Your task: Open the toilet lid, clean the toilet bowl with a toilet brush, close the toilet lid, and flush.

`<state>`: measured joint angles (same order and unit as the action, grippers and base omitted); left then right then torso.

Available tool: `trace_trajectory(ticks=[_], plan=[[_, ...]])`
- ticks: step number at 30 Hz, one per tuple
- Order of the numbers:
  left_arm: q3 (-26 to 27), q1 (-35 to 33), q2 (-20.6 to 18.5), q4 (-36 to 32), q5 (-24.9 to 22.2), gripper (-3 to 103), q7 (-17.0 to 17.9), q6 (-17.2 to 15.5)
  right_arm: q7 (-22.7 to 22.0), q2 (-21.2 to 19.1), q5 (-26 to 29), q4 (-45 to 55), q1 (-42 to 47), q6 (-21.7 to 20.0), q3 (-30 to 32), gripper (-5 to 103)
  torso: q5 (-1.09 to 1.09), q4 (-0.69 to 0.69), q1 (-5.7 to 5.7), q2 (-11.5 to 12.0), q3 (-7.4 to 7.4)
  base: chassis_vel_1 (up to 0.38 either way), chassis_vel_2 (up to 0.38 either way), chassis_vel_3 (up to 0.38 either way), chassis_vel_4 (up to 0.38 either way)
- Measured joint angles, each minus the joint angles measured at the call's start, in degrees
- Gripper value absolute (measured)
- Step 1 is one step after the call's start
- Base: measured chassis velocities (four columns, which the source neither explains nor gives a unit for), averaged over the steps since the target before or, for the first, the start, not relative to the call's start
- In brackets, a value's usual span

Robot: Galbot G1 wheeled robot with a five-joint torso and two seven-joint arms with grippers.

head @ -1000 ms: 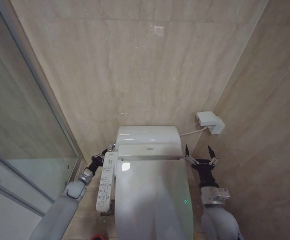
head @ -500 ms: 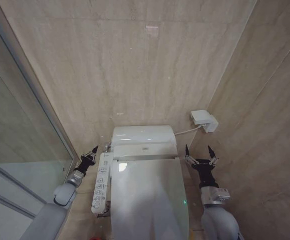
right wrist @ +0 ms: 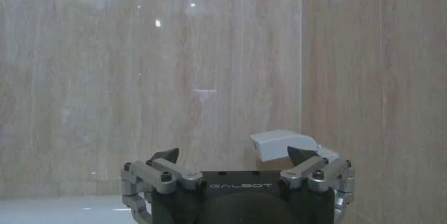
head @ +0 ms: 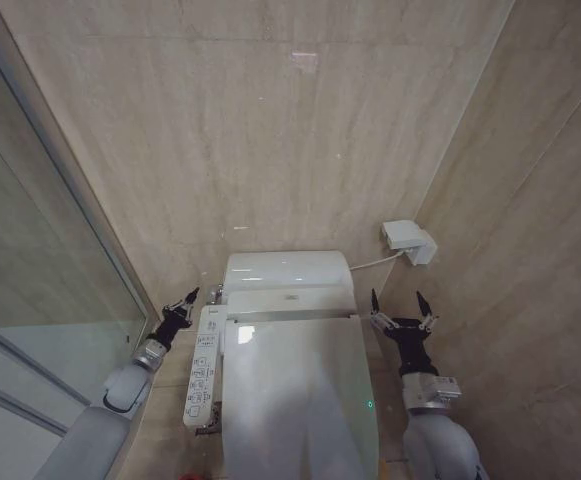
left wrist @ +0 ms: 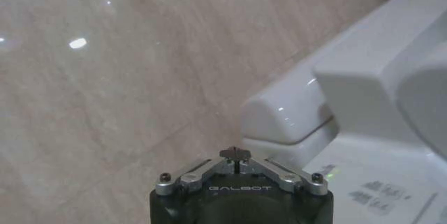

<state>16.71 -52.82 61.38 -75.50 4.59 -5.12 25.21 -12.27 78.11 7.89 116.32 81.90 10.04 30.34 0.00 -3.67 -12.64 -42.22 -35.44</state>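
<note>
Head view, left to right: glass shower partition [head: 30, 260]; left gripper [head: 181, 306], fingers pressed together, beside the toilet near the side control panel [head: 203, 365]; toilet lid [head: 300, 395], closed over the bowl; right gripper [head: 400, 309], fingers spread, empty, beside the toilet below a wall-mounted box [head: 410, 241]. Likely risk: the left gripper, this close to the control panel, could press a button in reaching for the lid rim. The partition and side wall leave both arms little room. No brush is in hand.
</note>
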Motion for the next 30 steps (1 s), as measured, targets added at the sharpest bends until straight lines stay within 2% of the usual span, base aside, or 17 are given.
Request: trace_trajectory(ticks=[9, 20, 30], plan=[[-0.22, -0.39, 0.36, 1.55, -0.05, 0, -0.82, 1.51, 0.00, 0.00, 0.00, 0.00, 0.00, 0.00, 0.00, 100, 0.00, 0.01, 0.00, 0.00, 0.00, 0.000, 0.000, 0.000, 0.000], [-1.12, 2.53, 0.41, 6.64, -0.36, 0, -1.37, 3.47, 0.00, 0.00, 0.00, 0.00, 0.00, 0.00, 0.00, 100, 0.00, 0.01, 0.00, 0.00, 0.00, 0.000, 0.000, 0.000, 0.000], [-2.43, 3.16, 1.18, 7.34, -0.24, 0, -1.37, 3.38, 0.00, 0.00, 0.00, 0.00, 0.00, 0.00, 0.00, 100, 0.02, 0.02, 0.00, 0.00, 0.00, 0.000, 0.000, 0.000, 0.000]])
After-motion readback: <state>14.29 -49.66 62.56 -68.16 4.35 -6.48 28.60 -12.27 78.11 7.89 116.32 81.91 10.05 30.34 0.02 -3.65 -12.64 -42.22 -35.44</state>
